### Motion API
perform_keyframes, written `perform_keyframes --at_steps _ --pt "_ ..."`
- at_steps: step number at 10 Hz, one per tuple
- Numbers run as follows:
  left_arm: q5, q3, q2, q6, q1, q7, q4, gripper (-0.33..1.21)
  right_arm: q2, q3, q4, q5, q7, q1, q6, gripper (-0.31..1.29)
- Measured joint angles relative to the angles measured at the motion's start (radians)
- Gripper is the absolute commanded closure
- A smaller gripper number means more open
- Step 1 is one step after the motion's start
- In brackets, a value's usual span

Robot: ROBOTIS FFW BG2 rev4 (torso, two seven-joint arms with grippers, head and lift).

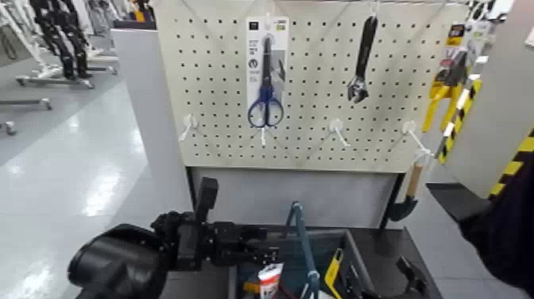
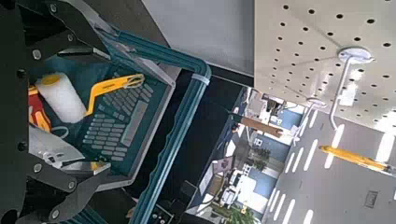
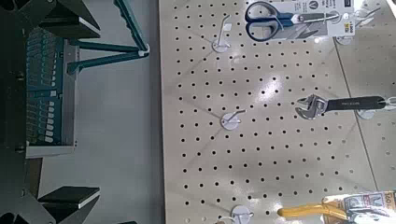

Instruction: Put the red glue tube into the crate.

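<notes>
The red glue tube (image 1: 270,280) lies inside the grey-blue crate (image 1: 357,258), white end up, just left of the tall blue handle bar (image 1: 300,238). In the left wrist view the tube (image 2: 56,98) rests on the crate floor (image 2: 121,126). My left gripper (image 1: 246,242) hovers over the crate's left side. Its fingers stand apart above the tube, part open (image 2: 79,103). My right gripper (image 3: 84,107) is open and holds nothing; it faces the pegboard from the crate's right.
A yellow-handled tool (image 1: 334,270) also lies in the crate. Behind it stands a pegboard (image 1: 318,119) with packaged blue-handled scissors (image 1: 266,79), a wrench (image 1: 361,64), a yellow tool (image 1: 445,87) and a small trowel. A yellow-black striped panel (image 1: 508,167) is at right.
</notes>
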Motion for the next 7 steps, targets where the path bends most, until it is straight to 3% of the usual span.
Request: perform_keyframes --at_steps 3,4,7 --pt "-0.004 0.04 0.002 0.0 0.03 0.019 -0.064 0.18 0.0 -0.003 0.0 0.0 -0.001 0.004 -0.003 0.12" --pt "-0.008 0.071 0.006 -0.003 0.066 0.065 -0.125 0.13 0.0 -0.005 -0.001 0.0 -0.001 0.006 -0.006 0.12" --pt "-0.009 0.198 0.008 -0.099 0.275 0.337 -0.345 0.11 0.0 -0.015 -0.004 -0.003 -0.007 0.028 -0.019 0.12"
